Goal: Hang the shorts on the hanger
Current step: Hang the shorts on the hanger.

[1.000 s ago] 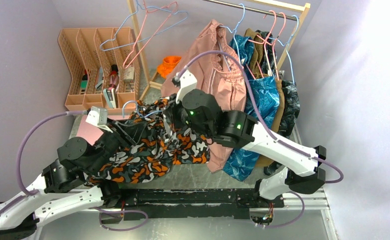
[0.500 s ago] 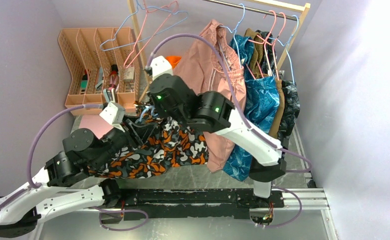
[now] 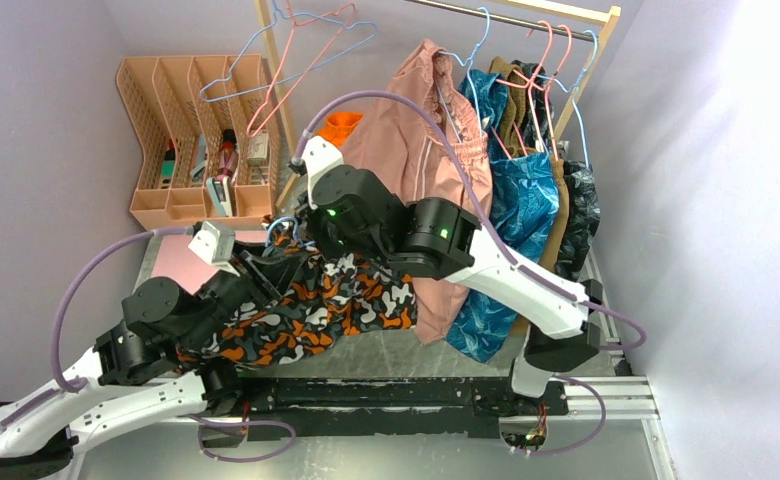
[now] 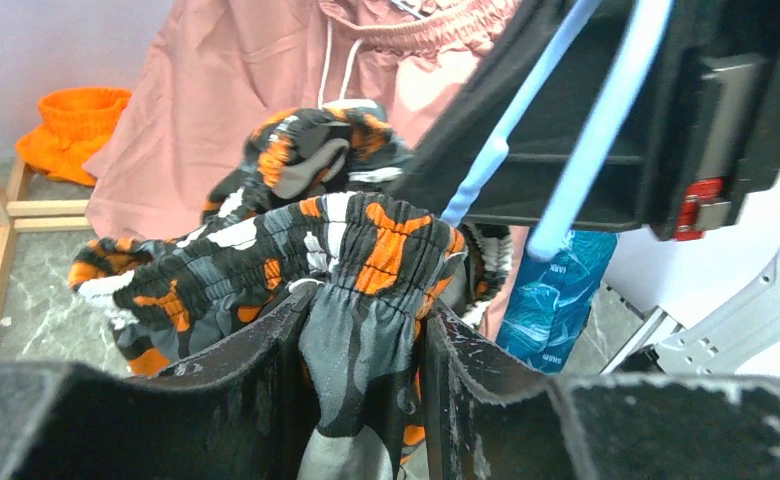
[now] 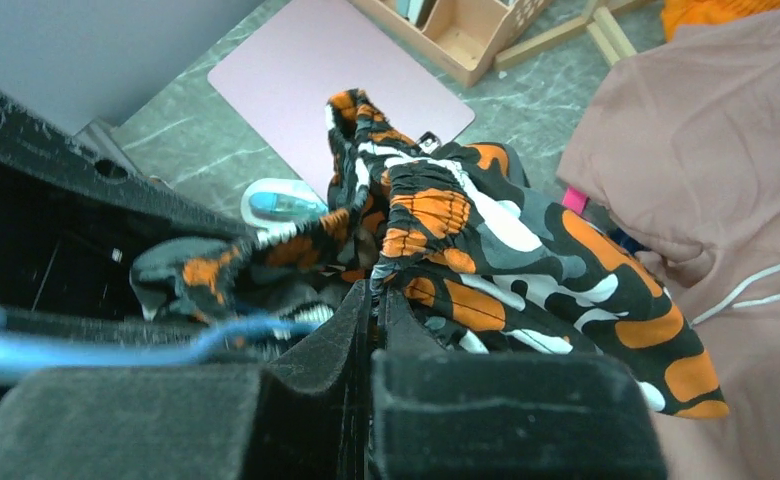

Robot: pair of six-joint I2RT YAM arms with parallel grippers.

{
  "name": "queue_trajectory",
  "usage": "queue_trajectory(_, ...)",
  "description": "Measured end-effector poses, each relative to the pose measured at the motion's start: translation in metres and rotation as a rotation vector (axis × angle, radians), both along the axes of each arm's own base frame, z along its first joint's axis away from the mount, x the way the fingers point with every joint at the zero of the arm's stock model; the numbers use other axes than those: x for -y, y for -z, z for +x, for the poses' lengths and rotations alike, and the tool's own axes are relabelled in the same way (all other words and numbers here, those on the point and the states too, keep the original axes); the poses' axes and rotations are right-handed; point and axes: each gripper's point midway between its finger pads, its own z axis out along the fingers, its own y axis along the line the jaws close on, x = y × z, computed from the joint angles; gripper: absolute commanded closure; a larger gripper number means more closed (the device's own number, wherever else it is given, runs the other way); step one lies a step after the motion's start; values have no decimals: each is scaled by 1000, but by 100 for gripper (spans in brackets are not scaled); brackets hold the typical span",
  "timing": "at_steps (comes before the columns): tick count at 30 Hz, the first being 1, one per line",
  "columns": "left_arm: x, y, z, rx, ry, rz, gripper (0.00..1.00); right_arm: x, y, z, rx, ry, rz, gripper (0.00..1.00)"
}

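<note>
The camouflage-print shorts (image 3: 336, 300) hang bunched between both arms above the table. My left gripper (image 4: 366, 300) is shut on their gathered waistband (image 4: 376, 240), which fills the gap between the fingers. My right gripper (image 5: 373, 290) is shut, with a fold of the shorts (image 5: 486, 240) pinched at its tips. The light-blue hanger (image 3: 282, 222) sits just left of the right gripper. Its wire (image 5: 116, 345) runs beside the right gripper's left finger. Its bars (image 4: 591, 110) cross in front of the right gripper's body. The rest of the hanger is hidden by fabric.
A pink file organiser (image 3: 201, 130) stands at the back left, with a pink mat (image 3: 181, 262) before it. The wooden rack holds a dusty-pink garment (image 3: 436, 130), a blue leaf-print garment (image 3: 521, 190) and darker clothes. Spare hangers (image 3: 286, 50) hang on the rack post. An orange cloth (image 3: 341, 125) lies behind.
My right arm has swung a little left, carrying its gripper only a short way. The shorts have hardly shifted. My left arm has moved only slightly.
</note>
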Motion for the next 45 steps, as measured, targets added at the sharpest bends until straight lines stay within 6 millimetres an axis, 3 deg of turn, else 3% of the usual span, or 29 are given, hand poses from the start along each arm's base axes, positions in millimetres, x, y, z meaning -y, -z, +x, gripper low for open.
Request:
queue_trajectory(7,-21,7,3,-16,-78,-101,93,13,-4,-9,-25,-22,52,100)
queue_trajectory(15,-26,2,7,-7,-113,-177,93,6,-14,-22,-55,-98,110,53)
queue_trajectory(20,-22,1,6,-17,-100,-217,93,4,-16,-25,-61,-119,118,40)
queue_trajectory(26,-25,-4,3,-18,-88,-274,93,19,-25,-20,-27,-80,139,39)
queue_trajectory(31,-37,-14,-3,-9,-86,-334,93,62,-35,-16,34,9,187,40)
queue_trajectory(35,-46,-19,-6,-7,-97,-376,93,80,-34,-18,52,29,229,40)
queue_trajectory(40,-48,-18,-5,-17,-108,-386,93,65,-27,-17,39,17,240,40)
queue_trajectory(45,-43,-14,-2,-33,-108,-372,93,43,-4,-10,22,18,186,43)
